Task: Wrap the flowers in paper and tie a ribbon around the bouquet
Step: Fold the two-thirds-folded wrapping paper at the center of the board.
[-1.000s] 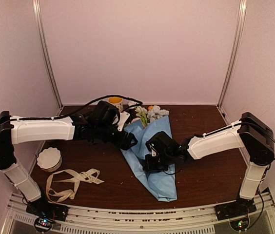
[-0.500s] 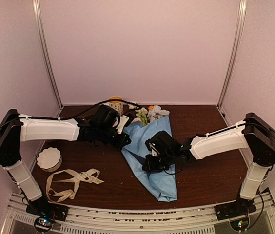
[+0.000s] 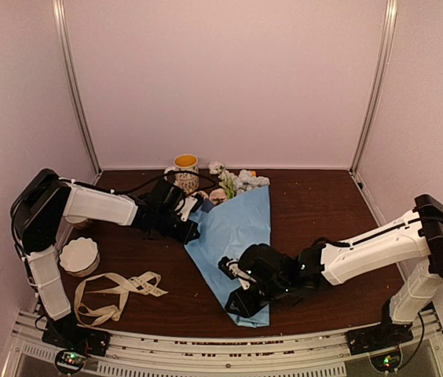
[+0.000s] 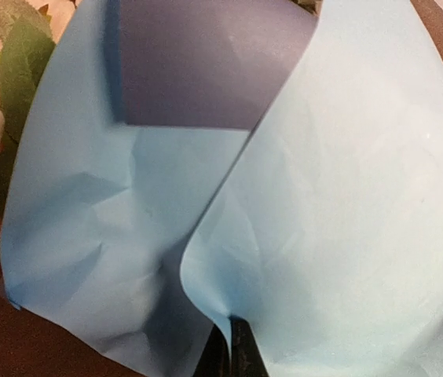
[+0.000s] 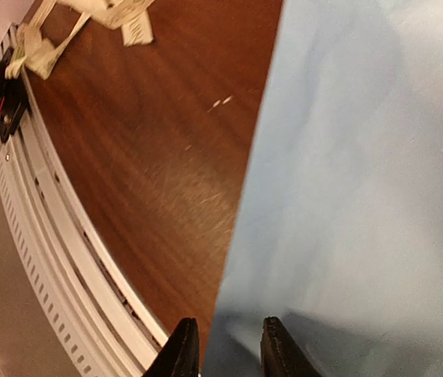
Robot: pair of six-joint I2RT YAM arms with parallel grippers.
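Two hands meet the paper [image 3: 237, 228]: left hand [image 4: 231, 353] clamped on it, right hand [image 5: 225, 349] slightly apart; mug [image 3: 185, 169], bowl [image 3: 78, 256], ribbon [image 3: 115, 292] nearby.

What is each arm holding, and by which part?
The left gripper pinches the paper by its left edge, near the flowers. The right gripper has its jaws apart at the paper's near tip, seemingly holding nothing.

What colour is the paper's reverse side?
Dark navy; the paper is otherwise light blue. Best in left wrist view.

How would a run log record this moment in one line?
left gripper shut on paper edge | right gripper open at paper tip | ribbon lying apart
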